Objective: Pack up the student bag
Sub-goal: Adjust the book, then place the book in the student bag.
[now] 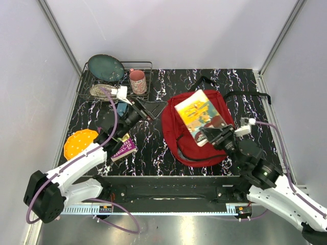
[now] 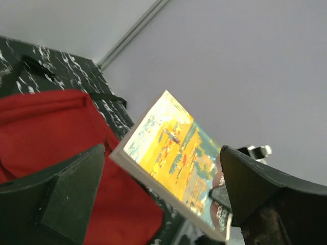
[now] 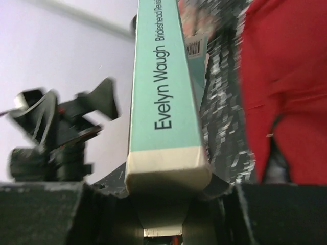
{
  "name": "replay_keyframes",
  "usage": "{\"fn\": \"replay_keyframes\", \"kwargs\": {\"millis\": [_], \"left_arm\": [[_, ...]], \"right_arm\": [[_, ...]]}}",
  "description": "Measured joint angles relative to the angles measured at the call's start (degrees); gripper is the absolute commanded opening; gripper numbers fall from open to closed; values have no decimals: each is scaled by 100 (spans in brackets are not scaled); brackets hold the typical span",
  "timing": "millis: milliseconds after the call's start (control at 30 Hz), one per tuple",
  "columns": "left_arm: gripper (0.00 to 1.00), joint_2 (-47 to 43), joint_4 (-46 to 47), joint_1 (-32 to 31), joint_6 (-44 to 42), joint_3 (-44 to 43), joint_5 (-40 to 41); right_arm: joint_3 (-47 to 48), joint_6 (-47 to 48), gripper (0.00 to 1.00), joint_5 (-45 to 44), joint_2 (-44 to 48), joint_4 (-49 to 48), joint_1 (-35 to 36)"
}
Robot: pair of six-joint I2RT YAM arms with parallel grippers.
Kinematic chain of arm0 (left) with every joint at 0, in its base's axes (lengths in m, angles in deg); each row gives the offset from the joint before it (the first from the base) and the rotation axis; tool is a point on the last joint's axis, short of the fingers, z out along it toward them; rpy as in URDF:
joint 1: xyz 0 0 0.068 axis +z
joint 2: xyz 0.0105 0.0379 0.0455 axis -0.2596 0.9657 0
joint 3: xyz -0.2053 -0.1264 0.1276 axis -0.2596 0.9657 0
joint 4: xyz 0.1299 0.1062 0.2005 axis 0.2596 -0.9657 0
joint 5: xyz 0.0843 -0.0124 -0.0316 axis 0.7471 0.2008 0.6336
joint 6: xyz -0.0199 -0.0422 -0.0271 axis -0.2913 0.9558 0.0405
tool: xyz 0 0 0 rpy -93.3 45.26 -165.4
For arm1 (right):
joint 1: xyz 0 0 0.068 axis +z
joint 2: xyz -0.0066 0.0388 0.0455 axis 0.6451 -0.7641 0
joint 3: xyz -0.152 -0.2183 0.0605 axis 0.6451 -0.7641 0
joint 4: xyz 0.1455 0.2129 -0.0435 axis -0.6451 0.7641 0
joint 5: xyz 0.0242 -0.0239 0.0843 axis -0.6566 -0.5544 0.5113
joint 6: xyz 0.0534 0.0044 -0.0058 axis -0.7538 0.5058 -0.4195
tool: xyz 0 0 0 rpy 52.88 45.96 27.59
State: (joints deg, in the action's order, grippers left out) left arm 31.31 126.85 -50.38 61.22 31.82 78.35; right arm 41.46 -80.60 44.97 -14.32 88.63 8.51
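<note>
my right claw (image 1: 210,134) pinches the book (image 1: 195,113) by one end, with the red student bag (image 1: 176,133) right under it. my left claw (image 1: 155,107) is wide, empty. i should lower slowly, keeping the book flat.

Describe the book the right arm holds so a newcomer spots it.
Start at the red backpack right of centre on the table. The book is held above it in the right gripper. Unlike the purple book lying flat near the left arm, its cover is yellow and teal.
</note>
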Motion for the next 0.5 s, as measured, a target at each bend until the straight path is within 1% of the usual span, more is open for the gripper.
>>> {"fn": "replay_keyframes", "kwargs": {"millis": [100,200,267,400,500], "left_arm": [[99,-22,-859,-140,-944,-579,9],[99,197,-1770,-669,-2037,-1360,9],[99,415,-2166,-1036,-2680,-1700,-48],[99,914,-2857,-1478,-3556,-1838,-319],[99,1300,-3362,-1840,-4131,-1838,-284]], "right_arm": [[317,-4,0,-1021,566,1322,-9],[721,-101,0,-2033,1021,2575,-13],[1019,-177,0,-2612,1259,3311,-15],[1565,-212,0,-3501,1624,4435,-22],[1926,-267,0,-4015,1797,5132,-26]]}}
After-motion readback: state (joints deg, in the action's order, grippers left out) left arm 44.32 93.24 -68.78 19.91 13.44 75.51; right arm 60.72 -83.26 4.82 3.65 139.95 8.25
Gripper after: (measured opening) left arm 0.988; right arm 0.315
